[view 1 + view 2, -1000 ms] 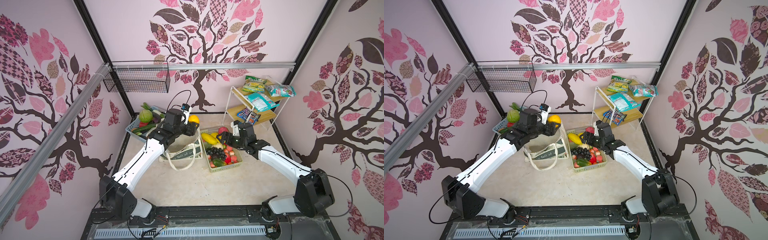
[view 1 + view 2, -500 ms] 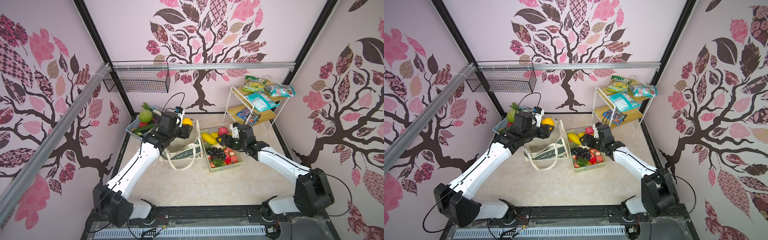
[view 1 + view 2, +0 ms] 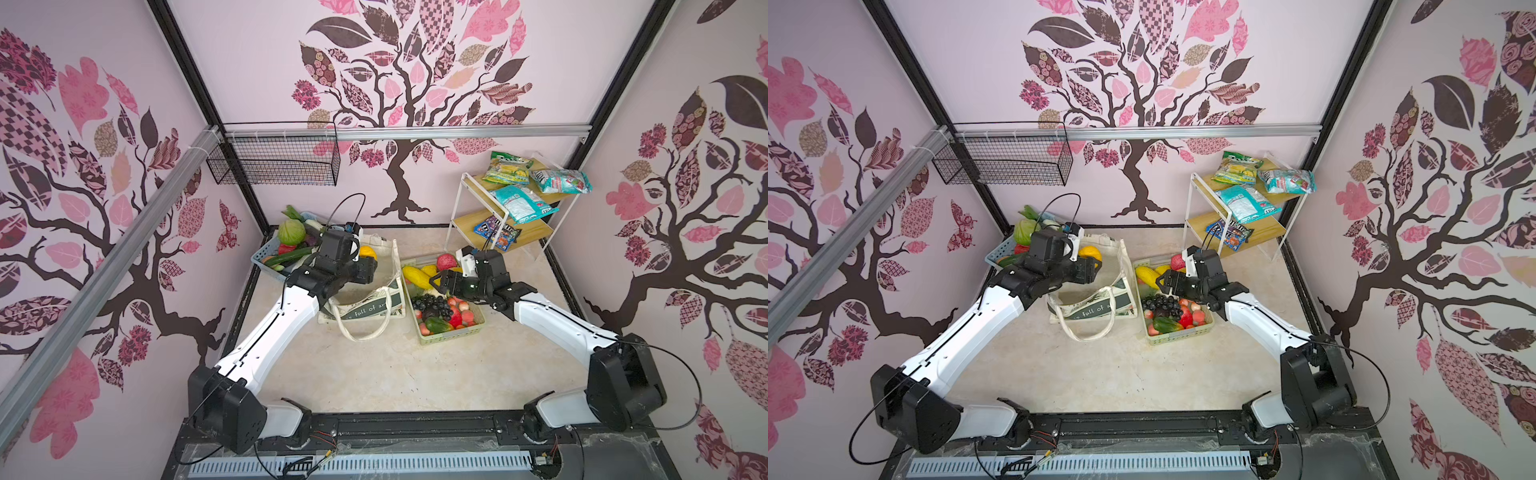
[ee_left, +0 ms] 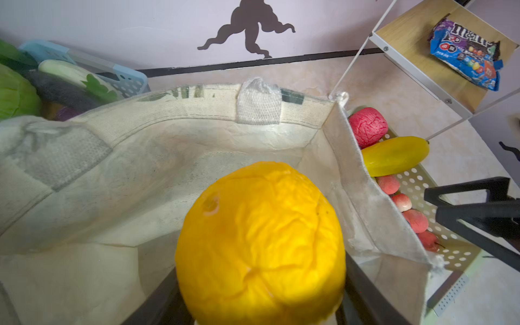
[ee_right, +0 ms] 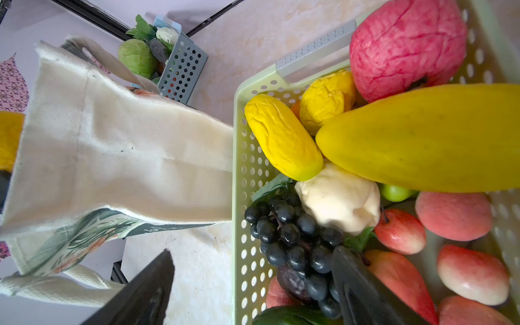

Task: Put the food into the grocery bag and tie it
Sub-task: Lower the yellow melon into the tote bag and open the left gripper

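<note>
Left gripper clamps the orange over the open tote; right gripper gapes empty above the green basket's grapes.

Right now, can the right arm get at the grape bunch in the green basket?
Probably yes. The right end effector hangs open just above the grape bunch, which lies uncovered in the green basket. The basket's wall falls between its fingers, though, so it may need shifting inward first.
</note>
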### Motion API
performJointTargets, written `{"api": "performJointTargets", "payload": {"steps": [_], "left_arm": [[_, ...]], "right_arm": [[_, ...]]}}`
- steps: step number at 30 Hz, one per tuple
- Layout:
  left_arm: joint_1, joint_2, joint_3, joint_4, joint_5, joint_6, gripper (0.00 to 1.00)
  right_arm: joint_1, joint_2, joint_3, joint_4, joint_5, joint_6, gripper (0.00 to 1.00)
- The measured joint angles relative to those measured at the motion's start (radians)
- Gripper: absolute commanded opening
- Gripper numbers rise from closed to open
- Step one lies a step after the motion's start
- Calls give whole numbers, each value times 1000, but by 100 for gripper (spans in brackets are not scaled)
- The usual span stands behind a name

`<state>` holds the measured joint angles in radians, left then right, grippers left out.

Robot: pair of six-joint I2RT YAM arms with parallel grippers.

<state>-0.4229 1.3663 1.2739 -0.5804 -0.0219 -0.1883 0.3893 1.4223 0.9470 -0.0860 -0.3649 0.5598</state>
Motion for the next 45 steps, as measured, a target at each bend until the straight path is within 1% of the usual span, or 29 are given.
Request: {"api": "performJointTargets", "payload": {"steps": [11, 21, 45], "left_arm": [[1, 31, 0, -63, -23, -31, 66], [1, 98, 0, -119, -21, -48, 66], [3, 263, 1, -115, -2, -79, 64]], "right_arm": [[0, 0, 0, 0, -12, -7, 90], [0, 0, 2, -5, -16, -19, 90], [0, -2, 19, -26, -26, -53, 90]]}}
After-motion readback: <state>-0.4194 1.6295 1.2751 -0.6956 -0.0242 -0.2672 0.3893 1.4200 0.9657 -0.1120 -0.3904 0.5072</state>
